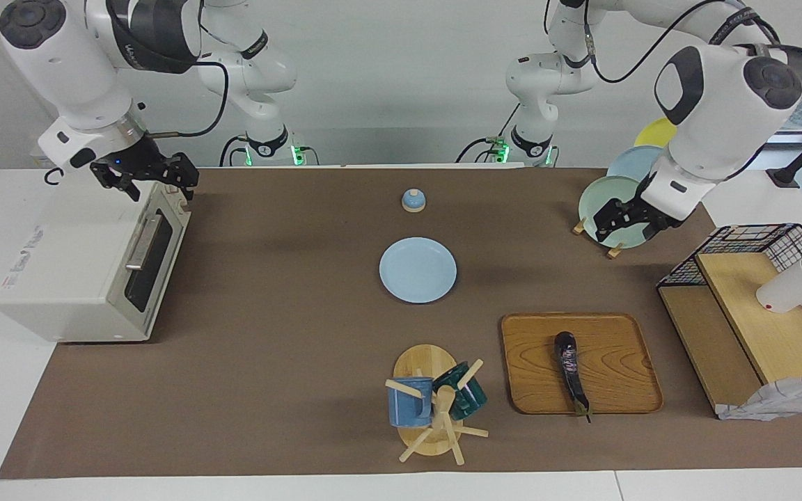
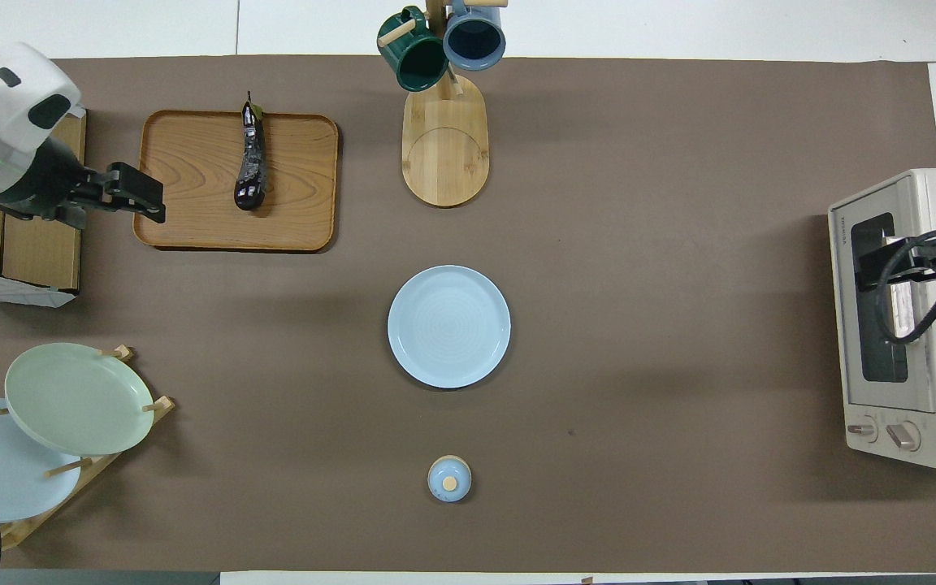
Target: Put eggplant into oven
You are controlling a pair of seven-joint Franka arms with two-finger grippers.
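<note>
Eggplant [image 1: 571,371]: lying on the wooden tray [image 1: 610,344] at the left arm's end of the table, stem tip overhanging the tray's edge, touched by neither gripper. Oven [image 1: 74,271]: sitting at the right arm's end, door closed. Left gripper [image 1: 625,224]: hanging in the air near the wooden tray, fingers spread wide, holding nothing; right gripper [image 1: 147,179]: hovering over the oven's top, likewise wide and empty.
</note>
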